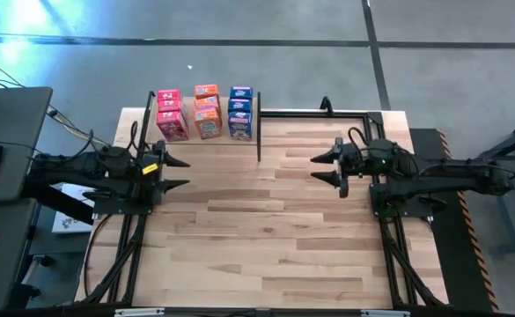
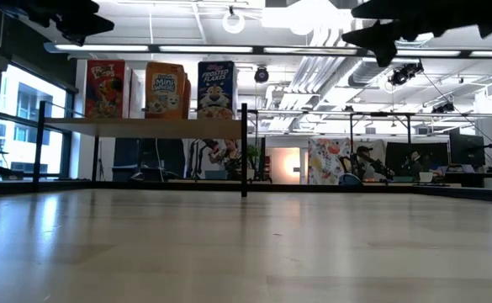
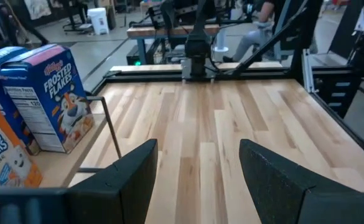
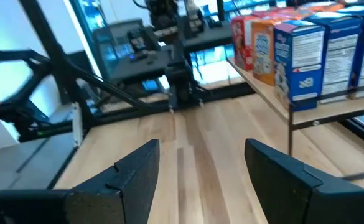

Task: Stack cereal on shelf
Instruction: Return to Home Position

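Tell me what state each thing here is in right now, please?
pink-red cereal boxes, upright on the shelf
orange cereal boxes, upright on the shelf, between the other colours
blue cereal boxes, upright on the shelf
shelf, standing, boxes on top
left gripper, open, empty, raised off the table
right gripper, open, empty, raised off the table

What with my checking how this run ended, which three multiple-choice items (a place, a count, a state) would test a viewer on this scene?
1. Where do the cereal boxes stand?
A. on the floor
B. on the shelf
C. mid-table

2. How many colour rows do they form?
A. one
B. two
C. three

3. How are the left hand and right hand?
A. open, empty
B. shut on boxes
C. one open, one shut

Answers:
1 B, the low view shows them standing on it.
2 C, pink-red, orange and blue rows show from above.
3 A, both wrist views show them spread, holding nothing.
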Motion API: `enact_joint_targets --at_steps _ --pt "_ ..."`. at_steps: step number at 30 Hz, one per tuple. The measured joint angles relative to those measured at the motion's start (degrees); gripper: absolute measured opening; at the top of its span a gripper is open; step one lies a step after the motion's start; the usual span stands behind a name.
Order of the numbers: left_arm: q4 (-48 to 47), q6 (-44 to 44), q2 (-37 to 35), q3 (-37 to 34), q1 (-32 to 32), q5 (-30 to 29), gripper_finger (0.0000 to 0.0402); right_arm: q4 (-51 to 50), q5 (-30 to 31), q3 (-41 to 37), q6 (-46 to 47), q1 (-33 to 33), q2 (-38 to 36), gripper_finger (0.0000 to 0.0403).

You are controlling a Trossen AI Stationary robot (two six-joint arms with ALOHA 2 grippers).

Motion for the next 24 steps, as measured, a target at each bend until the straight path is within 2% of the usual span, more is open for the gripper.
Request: enact_joint_targets --at_steps 5,13,18,24 --pt "1.2 0.6 -4.2 -2.6 -1.2 0.0 0.0218 6.1 0.9 -6.7 0.6 2.3 -4.2 0.0229" --pt "2.5 0.6 -10.1 -6.9 -2.1 0.0 0.0218 10.5 5.8 -12.7 3.0 5.2 -8.5 0.0229" --pt "5.0 0.6 -13.0 -10.3 -2.1 0.0 0.0218 19.5 8.6 -18.4 4.1 6.9 -9.0 0.0229" --pt "5.9 1.4 -15.5 -13.3 -2.1 0.0 0.0218 29.2 8.6 -25.6 6.3 7.6 -9.0 0.0229"
